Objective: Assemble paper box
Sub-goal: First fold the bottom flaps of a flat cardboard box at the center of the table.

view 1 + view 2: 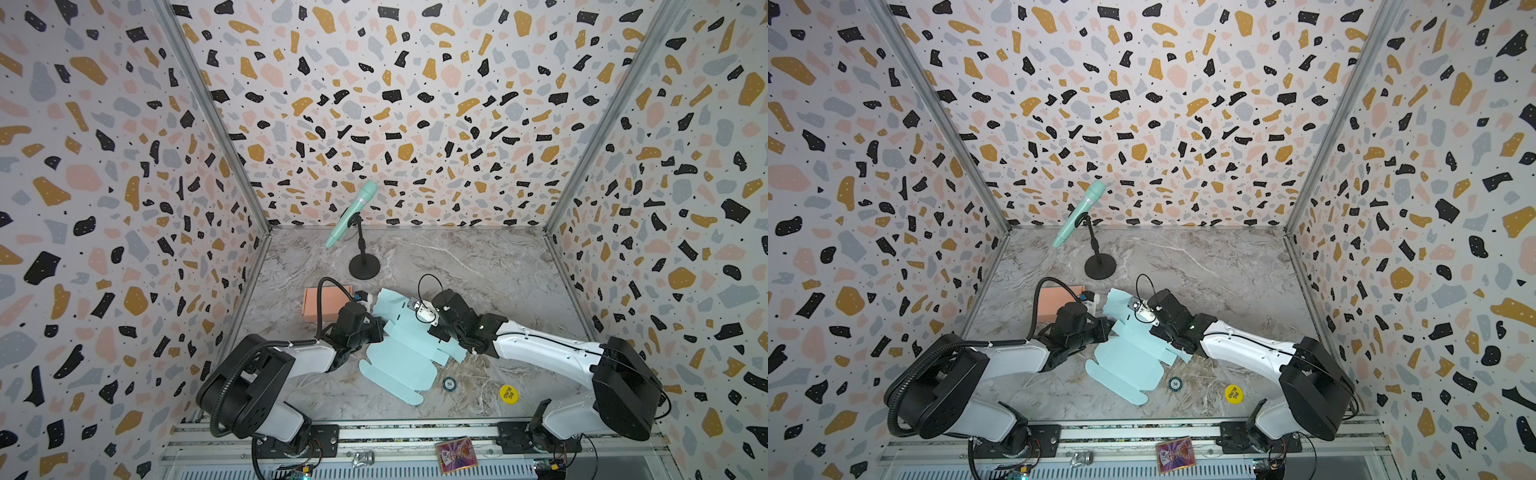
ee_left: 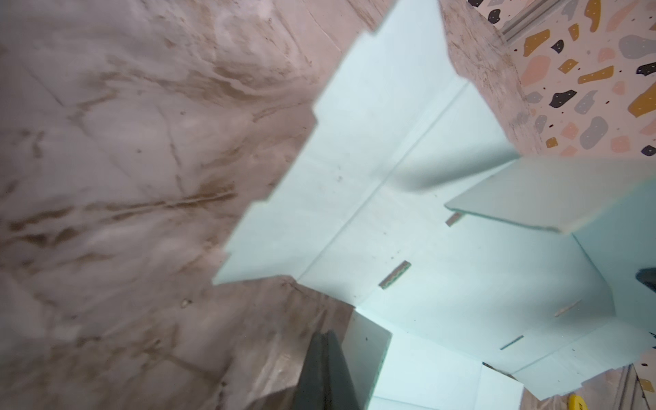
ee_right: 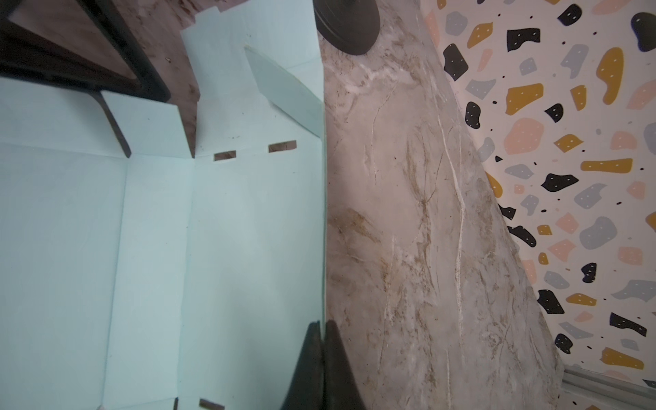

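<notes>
- The pale mint box blank (image 1: 401,357) lies mostly flat and unfolded on the marble desk (image 1: 490,266), between the two arms
- Left claw (image 2: 324,369) is pressed shut, sitting at the blank's edge; whether it pinches card, I cannot tell
- Right claw (image 3: 323,358) is closed right on the blank's long edge
- A peach box (image 1: 326,303) sits beyond the left arm
- A mint microphone (image 1: 351,212) leans in its black stand further back

Terrazzo-patterned walls (image 1: 415,104) close in three sides around a grey marbled floor (image 1: 478,266), metal strips (image 1: 216,124) running up the corners, all evenly lit.
</notes>
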Robot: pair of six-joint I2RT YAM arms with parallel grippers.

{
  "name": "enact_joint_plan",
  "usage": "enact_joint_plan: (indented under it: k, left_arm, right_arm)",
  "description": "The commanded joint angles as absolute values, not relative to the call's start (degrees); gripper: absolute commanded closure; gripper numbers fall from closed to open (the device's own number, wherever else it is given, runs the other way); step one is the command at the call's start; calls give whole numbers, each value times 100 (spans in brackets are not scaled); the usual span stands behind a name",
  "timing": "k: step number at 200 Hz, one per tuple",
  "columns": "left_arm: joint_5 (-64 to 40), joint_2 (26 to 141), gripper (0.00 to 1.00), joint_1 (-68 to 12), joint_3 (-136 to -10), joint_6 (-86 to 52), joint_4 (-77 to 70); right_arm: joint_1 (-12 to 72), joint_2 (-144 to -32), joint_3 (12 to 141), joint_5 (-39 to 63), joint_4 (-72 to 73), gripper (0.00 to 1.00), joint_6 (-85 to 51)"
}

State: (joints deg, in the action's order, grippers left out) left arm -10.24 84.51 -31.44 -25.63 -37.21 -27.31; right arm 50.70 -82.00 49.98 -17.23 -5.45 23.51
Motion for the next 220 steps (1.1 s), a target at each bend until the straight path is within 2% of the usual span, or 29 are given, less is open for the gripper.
enact_joint_plan:
  k: [1, 54, 82, 153, 185, 220]
  left_arm:
    - [-992, 8298, 97, -3309, -2513, -3882, -2953]
    - [-971, 8161, 97, -3498, -2606, -3913, -2895]
    - [-807, 7853, 97, -3414, -2757, -3648, -2379]
    - [-1095, 7009, 94, -2302, -3021, -3053, -1480]
    - [-1300, 7316, 93, -1867, -3438, -2745, -1322]
    - [-1415, 8082, 93, -1767, -3925, -2506, -1374]
  right_arm:
    - [5132, -8064, 5001, -1827, -426, 100, 2389]
    - [5215, -8143, 4988, -2098, -301, 100, 2636]
    - [5338, -8139, 4914, -2386, -233, 100, 2932]
    - [5537, -7950, 4688, -2674, 28, 100, 3633]
    - [5759, -7827, 4528, -2799, 275, 100, 4113]
    - [5910, -7840, 4461, -2999, 389, 100, 4543]
